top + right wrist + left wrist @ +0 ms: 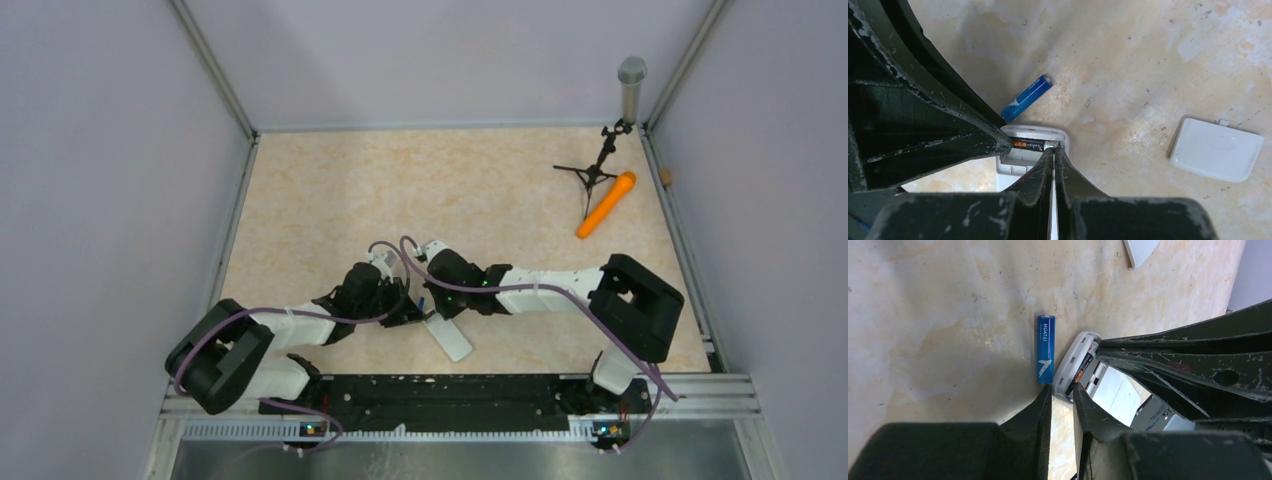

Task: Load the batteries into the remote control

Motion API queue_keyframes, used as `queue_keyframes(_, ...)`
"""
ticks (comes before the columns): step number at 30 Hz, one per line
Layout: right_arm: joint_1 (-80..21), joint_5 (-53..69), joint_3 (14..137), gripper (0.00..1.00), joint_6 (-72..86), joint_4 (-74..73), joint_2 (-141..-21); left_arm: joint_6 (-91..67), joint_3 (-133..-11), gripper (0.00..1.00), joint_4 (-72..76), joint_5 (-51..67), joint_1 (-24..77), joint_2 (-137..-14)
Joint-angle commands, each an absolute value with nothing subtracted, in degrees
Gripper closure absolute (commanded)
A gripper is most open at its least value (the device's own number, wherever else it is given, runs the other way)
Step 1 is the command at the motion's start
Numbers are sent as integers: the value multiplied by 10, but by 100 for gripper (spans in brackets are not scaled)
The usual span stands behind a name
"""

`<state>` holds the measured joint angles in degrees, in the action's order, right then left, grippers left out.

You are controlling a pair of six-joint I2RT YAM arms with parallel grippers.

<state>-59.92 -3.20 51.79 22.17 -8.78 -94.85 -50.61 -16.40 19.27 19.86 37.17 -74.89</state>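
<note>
Closed together, the right pincer (1053, 150) seems to seat the dark brown-black cylindrical battery (1030, 145) in the white-grey rectangular remote control (1035, 132); the left pincer (1062, 387) braces it, clamping unclear.

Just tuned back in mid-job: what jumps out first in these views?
The open remote control at the near-centre of the table, a dark battery seated in its bay with the right fingers closed at the battery's end. Then the blue battery lying loose just beside the remote, and the white battery cover lying apart.
</note>
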Motion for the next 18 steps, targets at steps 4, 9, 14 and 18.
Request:
queue_keyframes(4,-635,-55,550,100,221,-112,-992,-493,-176,78,223,202,370,-746)
queue_keyframes(9,-649,-109,560,100,222,-135,-999,-491,-174,78,222,201,369,-742)
queue_keyframes(14,-666,-143,566,100,231,-137,-1007,-489,-173,78,222,200,369,-740)
queue_keyframes(18,-680,-183,563,98,241,-135,-1007,-489,-171,78,221,201,368,-737)
